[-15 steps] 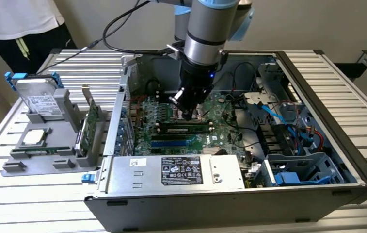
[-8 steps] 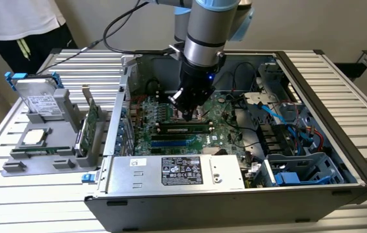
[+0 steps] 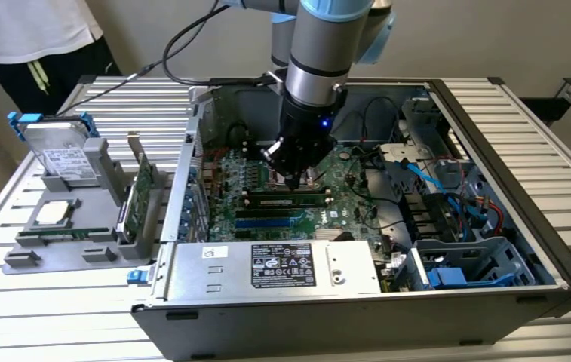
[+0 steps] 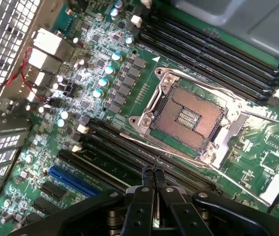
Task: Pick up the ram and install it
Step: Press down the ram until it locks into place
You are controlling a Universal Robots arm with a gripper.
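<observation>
Claw first: in the exterior view we see it at the end of the one arm, lowered into the open computer case over the motherboard. Its two fingers are pressed together and pinch nothing. Just under its tips, toward the front of the case, lies one ram, a narrow green stick with black chips. It lies lengthwise along a memory slot. We cannot tell whether the tips touch it. Past the ram, farther from the claw, sit blue slots and then one power supply with a white label. Well away from the claw, on the exterior view's left and outside the case, a grey tray carries four things: one hard drive, one square silver processor chip, one narrow green memory stick and one upright green expansion card. One person stands behind that tray.

In the wrist view we count two black fingers, their tips shut tight at the claw. They hang over a bank of dark memory slots, and we cannot pick out the ram among them. Just beyond the tips sits one open processor socket. Beyond that lies a second bank of four slots. One blue expansion slot lies beside the claw.
</observation>
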